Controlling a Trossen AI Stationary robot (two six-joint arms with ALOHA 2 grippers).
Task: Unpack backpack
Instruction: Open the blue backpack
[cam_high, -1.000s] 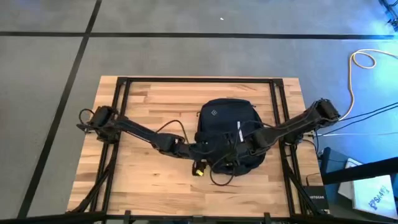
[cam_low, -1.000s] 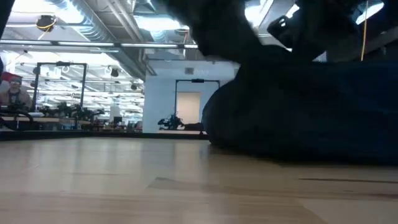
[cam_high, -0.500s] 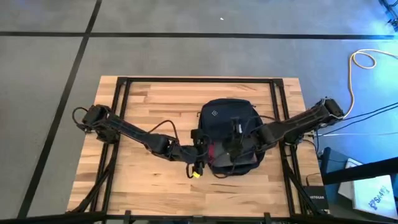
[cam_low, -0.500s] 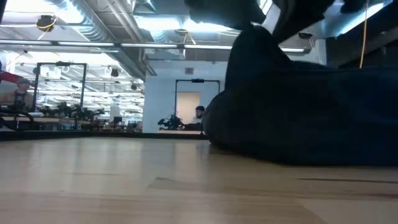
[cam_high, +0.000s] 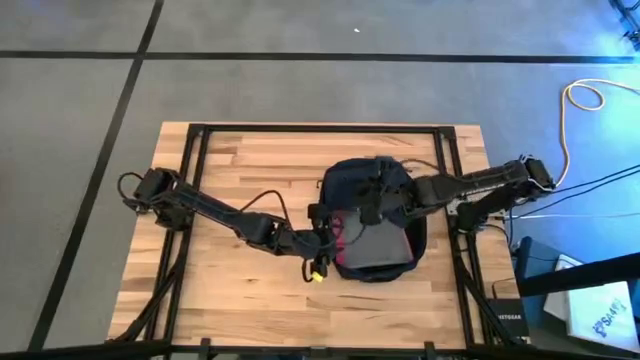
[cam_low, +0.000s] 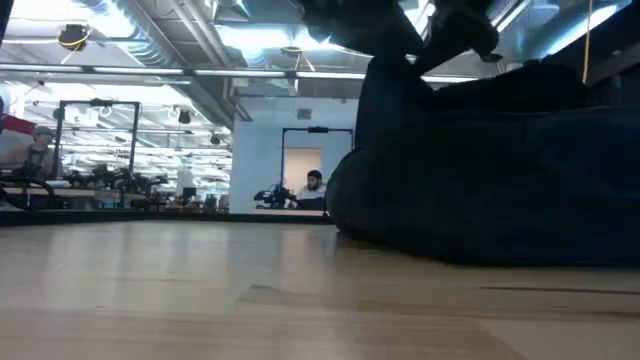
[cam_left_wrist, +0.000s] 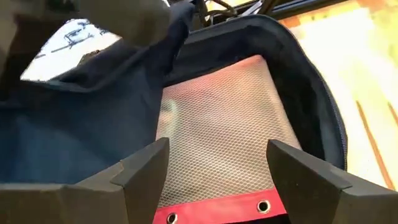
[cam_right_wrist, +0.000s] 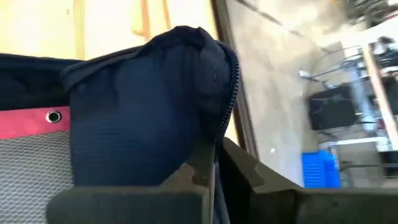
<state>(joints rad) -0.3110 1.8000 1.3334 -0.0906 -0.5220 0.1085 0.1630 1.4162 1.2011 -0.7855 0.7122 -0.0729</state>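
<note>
Backpack (cam_high: 372, 215): dark navy fabric, lying flat on the wooden table (cam_high: 220, 290), right of centre, between the two arms. Main compartment unzipped; the front flap (cam_right_wrist: 140, 102) is lifted and folded back toward the far end of the bag. Half a second ago the flap covered more of the bag; one second ago the bag lay closed with its white logo and stripe showing.

Contents exposed: a mesh pouch (cam_left_wrist: 227, 124) with a red edge (cam_left_wrist: 217, 210) and metal eyelets, lying inside the open compartment. More of it shows in the high view than half a second ago.

Right gripper (cam_right_wrist: 210, 163): fingers pinched together on the flap's zippered edge, holding the fabric up. In the high view it sits over the bag's far half (cam_high: 372, 200), farther back than in either earlier picture, the arm now stretched more level across the table's right side.

Left gripper (cam_left_wrist: 214, 163): fingers spread wide, holding nothing, poised at the near left edge of the opening and looking into the compartment over the pouch. In the high view (cam_high: 328, 240) its place has changed little since half a second ago.

Low view: the bag's bulk (cam_low: 480, 180) rests on the table, flap raised at the top left, higher than one second ago.
</note>
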